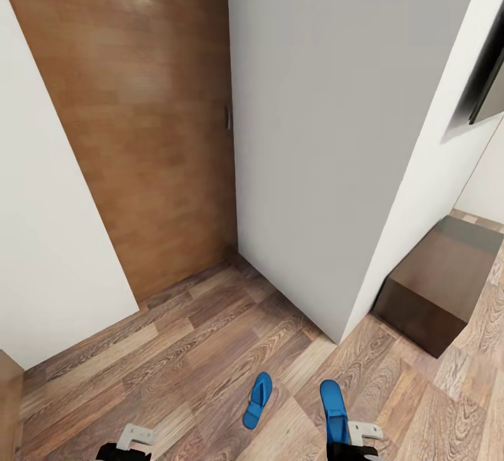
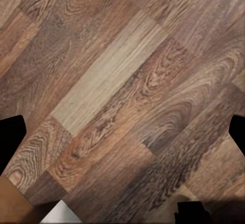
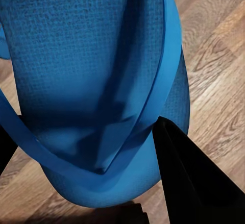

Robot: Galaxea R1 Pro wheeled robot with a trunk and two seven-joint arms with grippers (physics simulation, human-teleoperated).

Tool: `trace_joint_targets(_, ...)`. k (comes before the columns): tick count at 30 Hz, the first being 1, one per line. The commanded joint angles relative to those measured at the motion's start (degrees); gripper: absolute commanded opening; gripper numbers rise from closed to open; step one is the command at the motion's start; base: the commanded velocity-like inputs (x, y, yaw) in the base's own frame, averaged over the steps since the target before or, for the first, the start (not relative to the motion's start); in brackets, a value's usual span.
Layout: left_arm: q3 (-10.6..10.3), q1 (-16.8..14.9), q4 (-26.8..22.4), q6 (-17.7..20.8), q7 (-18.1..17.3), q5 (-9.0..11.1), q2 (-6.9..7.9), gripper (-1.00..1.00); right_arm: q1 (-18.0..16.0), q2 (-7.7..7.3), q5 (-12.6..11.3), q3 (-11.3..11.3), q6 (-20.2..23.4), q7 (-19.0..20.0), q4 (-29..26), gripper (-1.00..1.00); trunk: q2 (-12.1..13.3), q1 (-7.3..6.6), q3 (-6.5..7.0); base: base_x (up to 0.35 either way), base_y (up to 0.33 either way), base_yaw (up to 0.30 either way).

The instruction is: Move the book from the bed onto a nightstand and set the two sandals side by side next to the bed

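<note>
- Under me runs a wood-plank floor (image 1: 210, 349) in mixed brown tones, the boards lying at a slant across my head view.
- A white wall corner (image 1: 329, 167) juts toward me, with a brown door (image 1: 147, 132) set back to its left and another white wall (image 1: 49, 237) further left.
- A low dark-brown cabinet (image 1: 437, 289) stands on the floor to the right of the corner, against the wall.
- One blue sandal (image 1: 257, 399) lies flat on the floor between my arms.
- My right jaws (image 1: 350, 440) are clamped on the other sandal (image 3: 92, 81), whose heel end points up and away from me; the wrist view shows its blue sole and thong strap up close, with a dark finger (image 3: 191, 178) against its edge.
- My left jaws (image 1: 129, 447) hang over bare floor; the fingertips (image 2: 10, 137) stand well apart, nothing between them.
</note>
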Motion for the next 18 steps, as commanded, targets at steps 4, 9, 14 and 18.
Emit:
trace_joint_targets(4, -0.27, -0.02, 0.03, -0.13, -0.04, -0.48, 0.02, 1.0, 0.0, 0.05, -0.14, -0.41, 0.23, -0.13, -0.13, -1.0, -0.03, -0.01, -0.28, 0.0, 0.0, 0.162)
trace_joint_targets(9, -0.3, -0.02, 0.03, -0.14, -0.03, -0.55, -0.03, 1.0, 0.0, 0.05, -0.14, -0.41, 0.2, -0.13, -0.11, -1.0, -0.03, -0.01, -0.6, 0.0, 0.0, 0.185)
trace_joint_targets(14, -0.34, -0.02, 0.03, -0.14, -0.03, -0.57, -0.06, 1.0, 0.0, 0.05, -0.14, -0.41, 0.16, -0.13, -0.1, -1.0, -0.03, -0.01, -0.92, 0.0, 0.0, 0.197)
trace_joint_targets(18, -0.38, 0.02, 0.03, -0.18, -0.03, -0.63, -0.06, 1.0, 0.06, 0.05, -0.14, -0.41, 0.15, -0.13, -0.11, -1.0, -0.03, -0.01, -1.15, 0.0, 0.0, 0.19)
